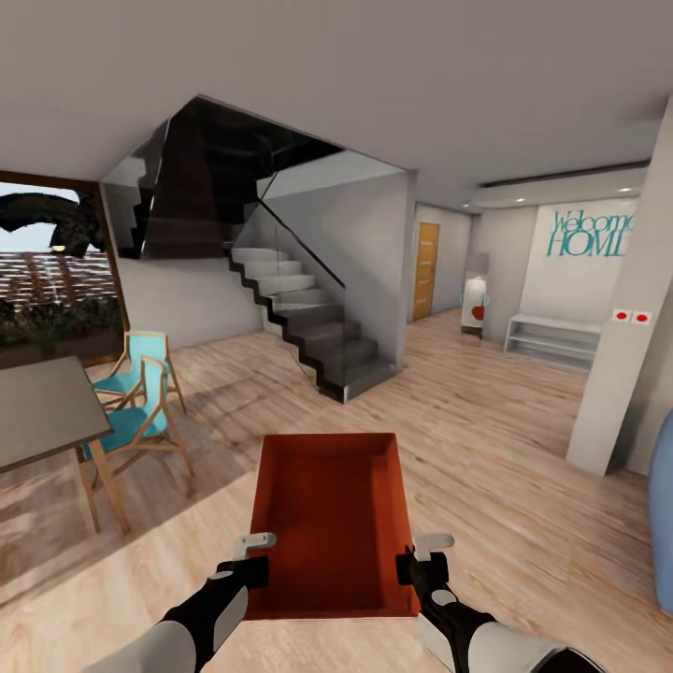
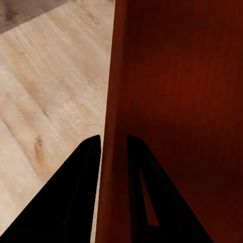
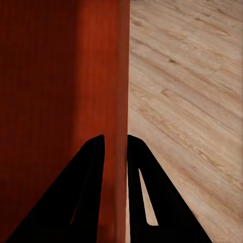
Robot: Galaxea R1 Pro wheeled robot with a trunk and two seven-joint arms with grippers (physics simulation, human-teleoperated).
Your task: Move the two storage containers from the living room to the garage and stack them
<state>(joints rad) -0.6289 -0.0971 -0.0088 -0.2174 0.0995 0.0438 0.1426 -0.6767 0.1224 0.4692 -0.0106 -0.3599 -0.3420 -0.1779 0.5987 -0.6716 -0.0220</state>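
One red-orange open-top storage container (image 1: 327,519) is held level in front of me above the light wood-plank floor (image 1: 486,421). My left gripper (image 1: 252,561) is shut on its left wall, my right gripper (image 1: 411,561) on its right wall. In the left wrist view, the left gripper (image 2: 114,144) has its dark fingers (image 2: 81,167) straddling the container wall (image 2: 114,76). The right wrist view has the right gripper (image 3: 116,144) pinching the other wall (image 3: 104,66) the same way. The container is empty inside.
A dark staircase (image 1: 308,318) with a glass rail rises ahead. A table (image 1: 42,411) and teal chairs (image 1: 140,397) stand at the left. A white pillar (image 1: 626,355) and a blue object (image 1: 662,523) are at the right. A hallway with an orange door (image 1: 426,271) lies beyond.
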